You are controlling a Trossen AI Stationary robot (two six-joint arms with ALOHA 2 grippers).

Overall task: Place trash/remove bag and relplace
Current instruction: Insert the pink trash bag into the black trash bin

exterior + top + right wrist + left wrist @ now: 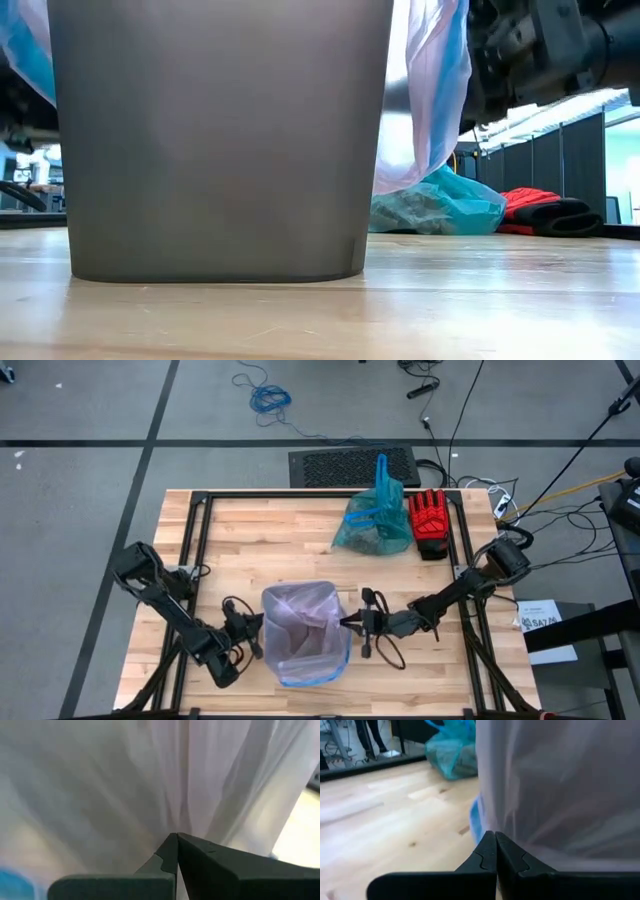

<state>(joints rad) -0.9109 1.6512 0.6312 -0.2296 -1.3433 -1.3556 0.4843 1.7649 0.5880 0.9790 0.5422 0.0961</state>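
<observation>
A grey bin (220, 140) stands near the table's front edge, lined with a pale pink translucent bag (303, 622) whose blue edge hangs over the rim (452, 80). My left gripper (258, 626) is shut at the bin's left side and my right gripper (348, 623) is shut at its right side, both roughly level. The teal-green bag (372, 522) lies on the table's far side with its loop handles up. Brownish trash (420, 208) shows through its film. My left gripper comes level from the table's left, its fingertips (490, 845) closed at the pink bag's overhang (506, 827) close to the blue edge (475, 817). The fingers hide how much film is between them. My right gripper comes level from the table's right and pinches the pink bag's hanging film (181, 822) at its fingertips (172, 847). The pleats of the film run together toward the tips.
A red and black glove (430, 522) lies right of the teal bag. A black frame (200, 500) runs round the tabletop. Bare wood (260, 535) lies between the bin and the teal bag. Cables trail from both wrists beside the bin.
</observation>
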